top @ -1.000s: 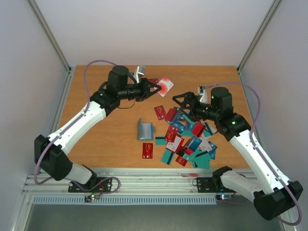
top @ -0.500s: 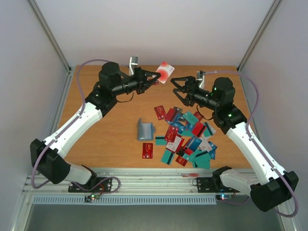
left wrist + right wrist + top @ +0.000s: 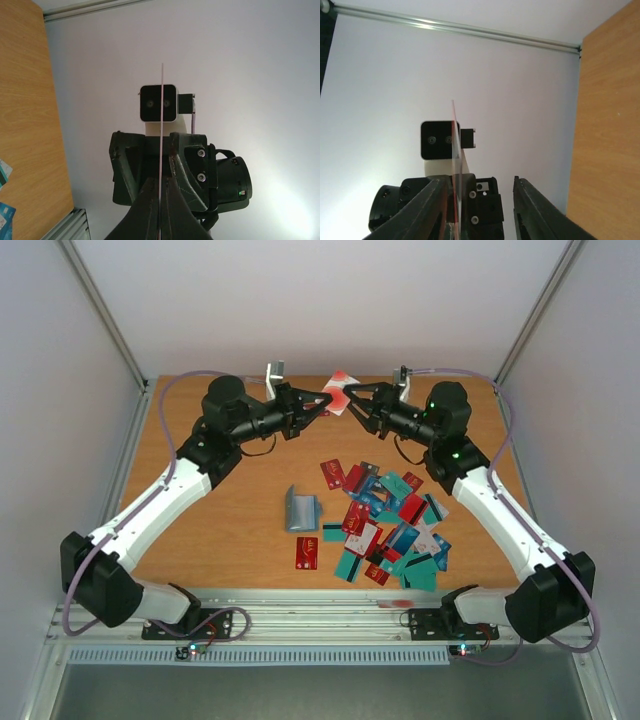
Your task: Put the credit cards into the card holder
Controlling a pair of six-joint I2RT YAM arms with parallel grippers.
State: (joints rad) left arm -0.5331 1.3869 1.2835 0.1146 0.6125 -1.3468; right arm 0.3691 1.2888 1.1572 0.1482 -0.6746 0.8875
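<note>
My left gripper (image 3: 325, 401) is raised above the back of the table, shut on a white and red credit card (image 3: 341, 389). In the left wrist view that card (image 3: 162, 120) stands edge-on between the closed fingertips (image 3: 170, 200). My right gripper (image 3: 352, 400) faces it from the right, open. In the right wrist view the card (image 3: 454, 150) stands inside the jaws, close to the left finger (image 3: 427, 210), with a wide gap to the right finger (image 3: 532, 210). Several more credit cards (image 3: 392, 525) lie piled on the table. The grey card holder (image 3: 301, 508) lies left of them.
One red card (image 3: 307, 554) lies apart, below the holder. The wooden table (image 3: 220, 500) ends at a white back wall close behind the grippers. A metal rail (image 3: 300, 605) runs along the near edge.
The left gripper lifted the card up and back. The right arm swung left and back to meet it, and its jaws narrowed around the card.
</note>
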